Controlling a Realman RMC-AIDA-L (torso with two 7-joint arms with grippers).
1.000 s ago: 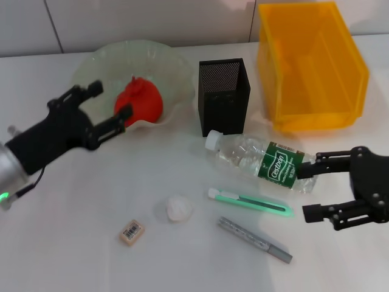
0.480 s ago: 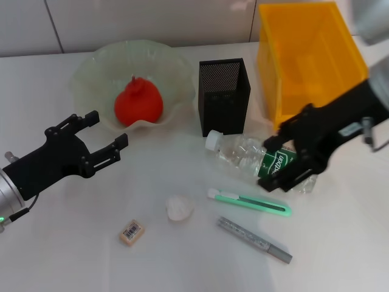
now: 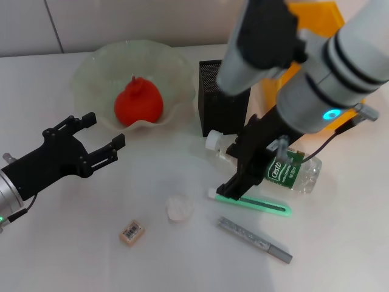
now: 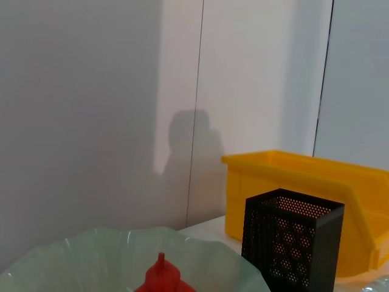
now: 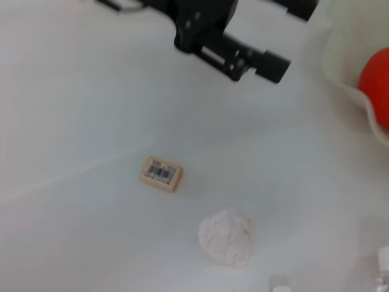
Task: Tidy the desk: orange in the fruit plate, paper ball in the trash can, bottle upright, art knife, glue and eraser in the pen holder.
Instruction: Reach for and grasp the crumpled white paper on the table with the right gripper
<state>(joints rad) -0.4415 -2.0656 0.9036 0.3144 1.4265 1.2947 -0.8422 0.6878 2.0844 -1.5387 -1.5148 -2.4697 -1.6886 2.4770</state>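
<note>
The orange (image 3: 138, 103) lies in the pale green fruit plate (image 3: 97, 64). My left gripper (image 3: 104, 131) is open and empty, in front of the plate. The clear bottle (image 3: 285, 170) lies on its side, cap (image 3: 212, 140) pointing left. My right gripper (image 3: 230, 170) is open, its black fingers spread over the bottle's neck end, and the arm hides part of the bottle. The green art knife (image 3: 258, 205), grey glue stick (image 3: 255, 240), eraser (image 3: 132, 232) and paper ball (image 3: 179, 208) lie on the table. The right wrist view shows the eraser (image 5: 161, 173) and paper ball (image 5: 228, 237).
The black mesh pen holder (image 3: 213, 103) stands behind the bottle, partly hidden by my right arm. The yellow bin (image 3: 316, 15) at the back right is mostly hidden too. Both show in the left wrist view: pen holder (image 4: 292, 243), bin (image 4: 304, 176).
My right arm has swung down and to the left, its gripper going from the bottle's base to its neck end. My left gripper has drawn back from the plate, leaving the orange there.
</note>
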